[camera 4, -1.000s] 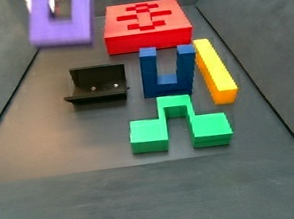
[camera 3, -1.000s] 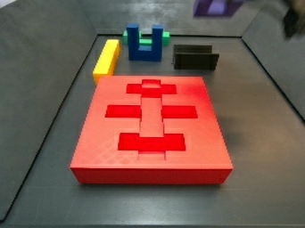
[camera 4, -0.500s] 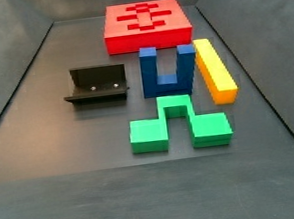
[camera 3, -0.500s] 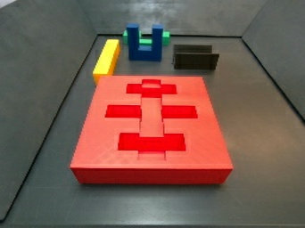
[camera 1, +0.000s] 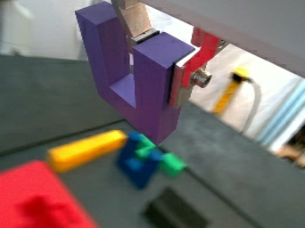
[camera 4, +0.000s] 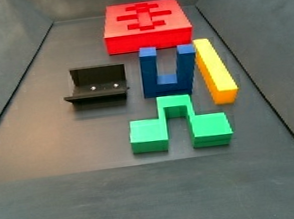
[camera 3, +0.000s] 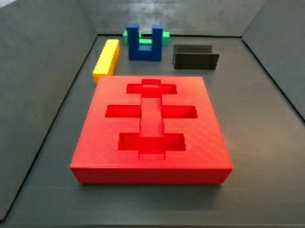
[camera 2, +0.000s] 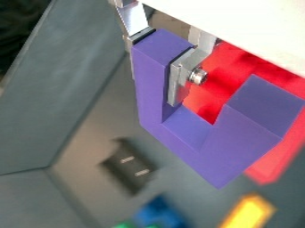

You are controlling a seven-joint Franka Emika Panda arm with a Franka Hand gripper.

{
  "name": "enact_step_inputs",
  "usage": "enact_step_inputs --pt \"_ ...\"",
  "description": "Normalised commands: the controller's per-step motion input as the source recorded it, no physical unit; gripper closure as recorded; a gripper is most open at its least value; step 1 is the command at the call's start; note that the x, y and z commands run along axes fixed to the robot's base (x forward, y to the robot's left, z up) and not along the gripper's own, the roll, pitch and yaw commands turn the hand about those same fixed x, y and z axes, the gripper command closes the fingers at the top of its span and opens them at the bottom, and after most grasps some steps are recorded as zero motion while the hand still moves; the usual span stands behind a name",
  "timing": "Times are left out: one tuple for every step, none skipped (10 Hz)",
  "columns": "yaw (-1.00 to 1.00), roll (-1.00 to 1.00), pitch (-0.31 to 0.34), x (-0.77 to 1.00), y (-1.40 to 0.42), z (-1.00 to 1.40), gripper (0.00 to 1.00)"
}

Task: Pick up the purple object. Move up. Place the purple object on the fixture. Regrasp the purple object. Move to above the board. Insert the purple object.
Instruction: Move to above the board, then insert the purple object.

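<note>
In both wrist views my gripper [camera 1: 155,49] is shut on one prong of the purple object [camera 1: 128,80], a U-shaped block hanging high above the floor. The silver fingers [camera 2: 181,76] press on that prong from both sides. Far below it lie the fixture [camera 2: 128,166] and the red board [camera 2: 256,85]. Neither the gripper nor the purple object shows in the side views. There the board [camera 3: 152,125] lies flat and the dark fixture [camera 4: 96,85] stands bare.
A yellow bar [camera 4: 214,69], a dark blue U-shaped block [camera 4: 166,69] and a green piece [camera 4: 176,121] lie near the fixture. Grey walls ring the floor in both side views. Beyond the wall, a wrist view shows a bright blurred room.
One second ago the purple object and gripper showed at the upper edge of both side views. They have risen out of those views since. Nothing on the floor has moved.
</note>
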Motion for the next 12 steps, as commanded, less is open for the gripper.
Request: enact_step_inputs --pt "0.03 -1.00 0.099 -0.87 -0.68 0.14 1.00" --pt "0.04 -1.00 0.093 -0.38 -0.24 0.05 1.00" --pt "0.04 -1.00 0.094 -0.17 -0.11 0.02 1.00" --pt "0.04 -1.00 0.074 -0.12 -0.07 0.03 1.00" --pt "0.04 -1.00 0.049 -0.11 -0.02 0.00 1.00" --pt "0.03 -0.92 0.018 -0.10 0.02 0.01 1.00" --pt "0.02 -0.70 -0.016 -0.09 0.03 0.01 1.00" --pt "0.01 -0.37 -0.041 -0.07 0.02 0.00 1.00" --pt "0.00 -0.27 -0.043 -0.05 0.02 0.00 1.00" --pt "0.00 -0.04 0.000 0.00 0.00 -0.01 1.00" --pt "0.00 -0.02 0.000 0.00 0.00 0.00 1.00" --pt "0.00 -0.02 -0.031 0.00 0.00 -0.01 1.00"
